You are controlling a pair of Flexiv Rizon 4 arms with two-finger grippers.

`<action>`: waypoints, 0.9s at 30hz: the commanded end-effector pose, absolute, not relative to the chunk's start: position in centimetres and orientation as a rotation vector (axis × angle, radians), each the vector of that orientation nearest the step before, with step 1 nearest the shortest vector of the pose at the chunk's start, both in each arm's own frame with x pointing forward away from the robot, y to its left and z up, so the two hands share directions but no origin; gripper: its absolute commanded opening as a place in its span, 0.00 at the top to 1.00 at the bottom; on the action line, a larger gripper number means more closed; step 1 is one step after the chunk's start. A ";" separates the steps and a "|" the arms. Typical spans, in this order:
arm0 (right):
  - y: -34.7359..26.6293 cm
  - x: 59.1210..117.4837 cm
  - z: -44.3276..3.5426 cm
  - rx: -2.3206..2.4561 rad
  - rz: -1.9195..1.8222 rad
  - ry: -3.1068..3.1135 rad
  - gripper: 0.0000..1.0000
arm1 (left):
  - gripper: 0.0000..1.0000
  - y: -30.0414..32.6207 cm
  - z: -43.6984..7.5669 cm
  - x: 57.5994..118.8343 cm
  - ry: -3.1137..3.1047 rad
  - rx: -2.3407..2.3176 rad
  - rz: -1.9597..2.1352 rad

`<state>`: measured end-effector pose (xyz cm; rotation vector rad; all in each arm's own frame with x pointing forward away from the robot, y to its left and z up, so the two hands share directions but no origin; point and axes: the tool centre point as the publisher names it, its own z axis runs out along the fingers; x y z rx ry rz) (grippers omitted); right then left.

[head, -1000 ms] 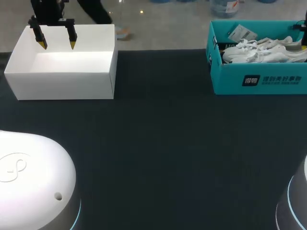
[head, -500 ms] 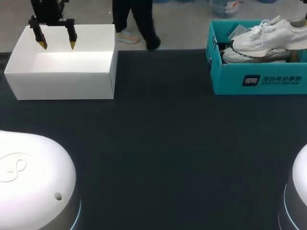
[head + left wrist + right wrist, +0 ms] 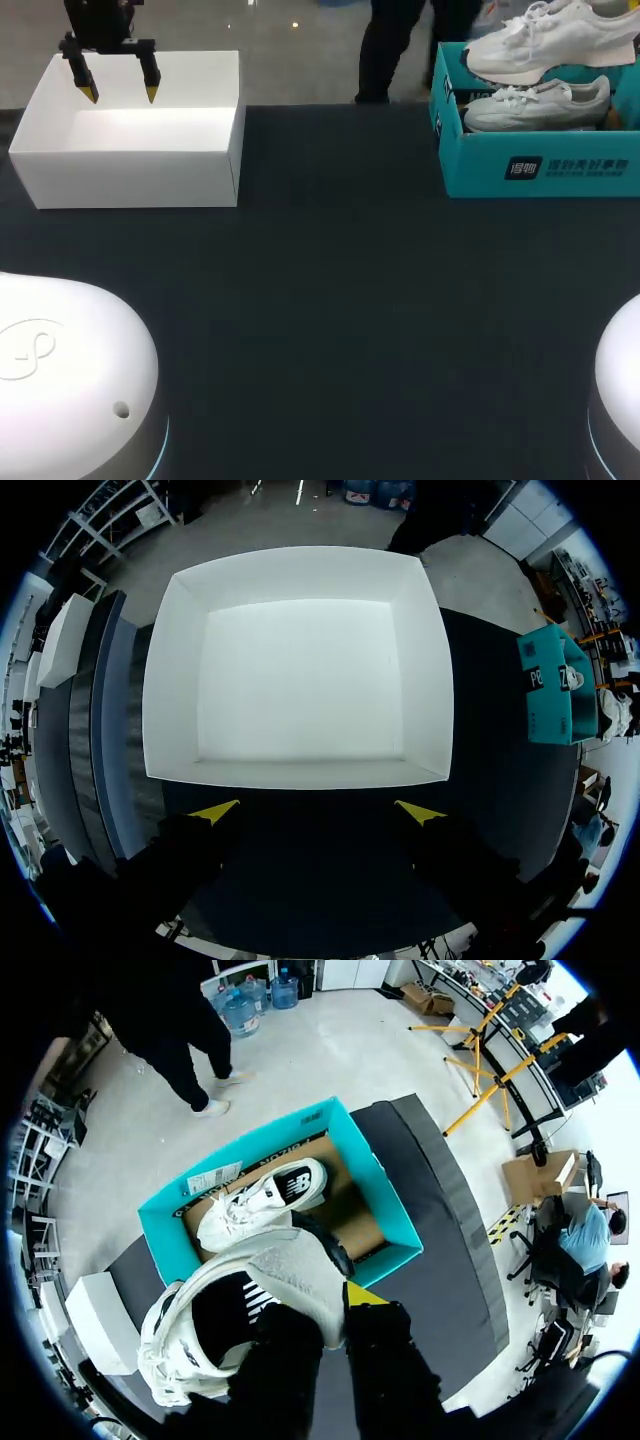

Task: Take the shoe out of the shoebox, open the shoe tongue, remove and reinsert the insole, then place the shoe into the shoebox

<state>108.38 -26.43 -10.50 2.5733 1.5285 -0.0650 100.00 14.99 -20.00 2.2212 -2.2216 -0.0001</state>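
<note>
A white sneaker [image 3: 550, 40] hangs above the teal shoebox [image 3: 540, 165] at the table's far right. In the right wrist view my right gripper [image 3: 320, 1305] is shut on this sneaker [image 3: 230, 1310] at its heel collar, and one yellow tip shows beside the collar. A second white sneaker [image 3: 535, 103] sits upright inside the box, also seen as the second sneaker [image 3: 265, 1200] under the held one. My left gripper [image 3: 120, 95] hangs open and empty over the near rim of a white box [image 3: 130, 160], with its fingers [image 3: 215, 812] spread wide.
The white box [image 3: 300, 660] at the far left has nothing in it. The teal shoebox [image 3: 550, 700] shows far off to the side of my left gripper. Dark table surface [image 3: 330, 300] stretches between the two boxes and toward the front.
My right gripper has lifted one sneaker up out of the teal shoebox, leaving the other sitting inside. The left arm has not moved.
</note>
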 end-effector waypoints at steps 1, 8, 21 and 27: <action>-26.5 107.5 -10.5 2.565 -0.040 1.525 1.00 | 0.00 15.0 -20.0 100.0 -2.222 2.221 0.000; -26.5 107.5 -10.5 2.565 -0.040 1.525 1.00 | 0.00 15.0 -20.0 100.0 -2.222 2.221 0.000; -22.6 102.8 -10.8 2.607 0.071 1.470 1.00 | 0.00 15.0 -20.0 100.0 -2.222 2.221 0.000; -19.3 99.1 -11.7 2.615 0.102 1.448 1.00 | 0.00 15.0 -20.0 100.0 -2.222 2.221 0.000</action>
